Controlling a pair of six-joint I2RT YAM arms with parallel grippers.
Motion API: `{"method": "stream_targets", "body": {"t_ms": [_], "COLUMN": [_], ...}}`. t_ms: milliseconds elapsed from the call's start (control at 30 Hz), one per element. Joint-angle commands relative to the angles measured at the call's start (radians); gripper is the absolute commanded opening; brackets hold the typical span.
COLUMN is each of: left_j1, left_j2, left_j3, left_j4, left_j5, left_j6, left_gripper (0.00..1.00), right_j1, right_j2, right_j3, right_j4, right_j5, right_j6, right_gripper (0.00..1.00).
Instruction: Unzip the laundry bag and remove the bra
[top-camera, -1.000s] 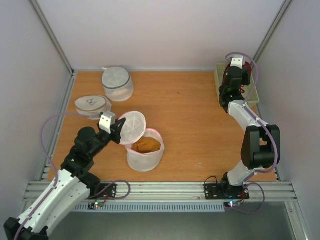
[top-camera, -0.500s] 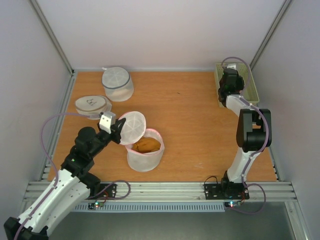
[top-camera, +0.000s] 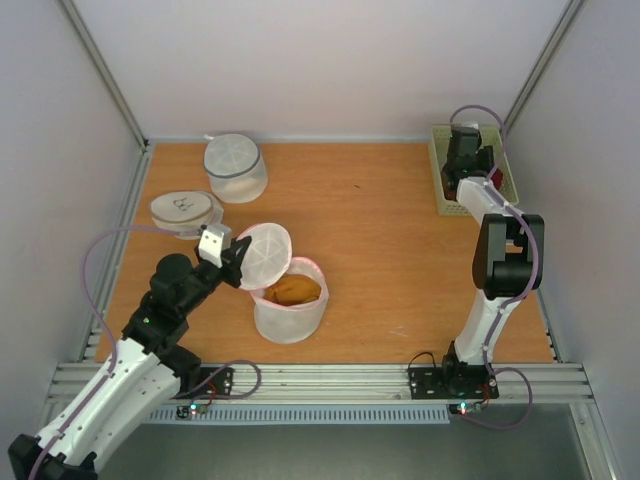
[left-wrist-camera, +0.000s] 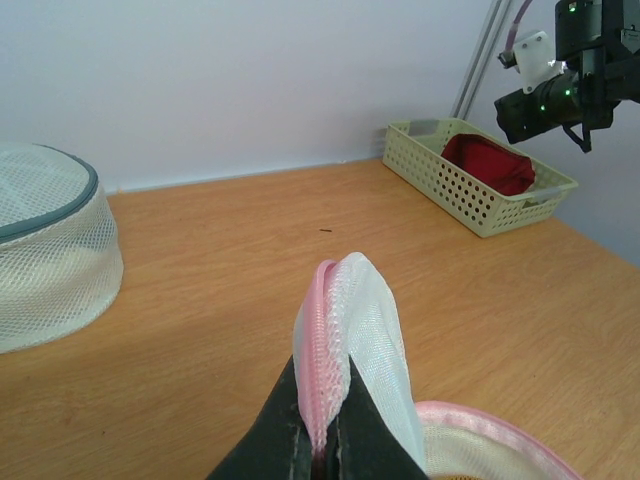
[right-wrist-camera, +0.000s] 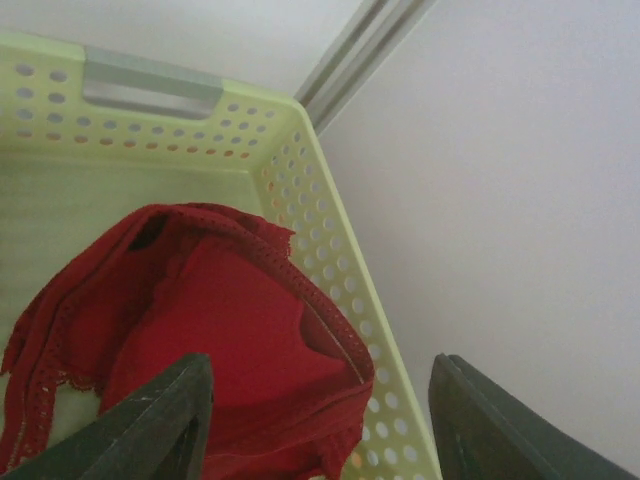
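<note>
The laundry bag stands unzipped near the table's front, and orange-yellow fabric shows inside it. My left gripper is shut on the bag's round lid, pinching its pink zipper edge and holding the lid upright. A dark red bra lies in the pale green basket at the far right. Just above it my right gripper hovers open, its fingers wide apart and touching nothing. The left wrist view also shows that bra in the basket.
A white mesh drum with a grey band stands at the back left. In front of it lies a flatter round bag with a dark mark. The basket sits against the right wall, with metal frame rails along the table's edges.
My right gripper has opened over the basket, and the red bra now lies loose beneath it. The right wrist shifted above the basket. The left arm and lid have not moved.
</note>
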Motion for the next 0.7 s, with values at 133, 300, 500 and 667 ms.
{"method": "stream_targets", "body": {"t_ms": [133, 300, 500, 667], "left_j1": [0.006, 0.006, 0.006, 0.006], "left_j2": [-0.008, -0.012, -0.026, -0.034], "left_j3": [-0.016, -0.012, -0.03, -0.033], "left_j4": [0.114, 0.15, 0.17, 0.171], "left_j5": [0.01, 0.023, 0.057, 0.05], "left_j6": [0.008, 0.031, 0.033, 0.023], "left_gripper": [0.01, 0.01, 0.01, 0.01], "right_j1": [0.043, 0.167, 0.342, 0.511], "right_j2": [-0.103, -0.224, -0.379, -0.558], "right_j3": [0.012, -0.038, -0.11, -0.216], "right_j4": [-0.071, -0.046, -0.066, -0.111], "right_j5": [-0.067, -0.033, -0.137, -0.706], "right_j6": [0.094, 0.115, 0.101, 0.033], "right_gripper": [0.98, 0.98, 0.98, 0.97]}}
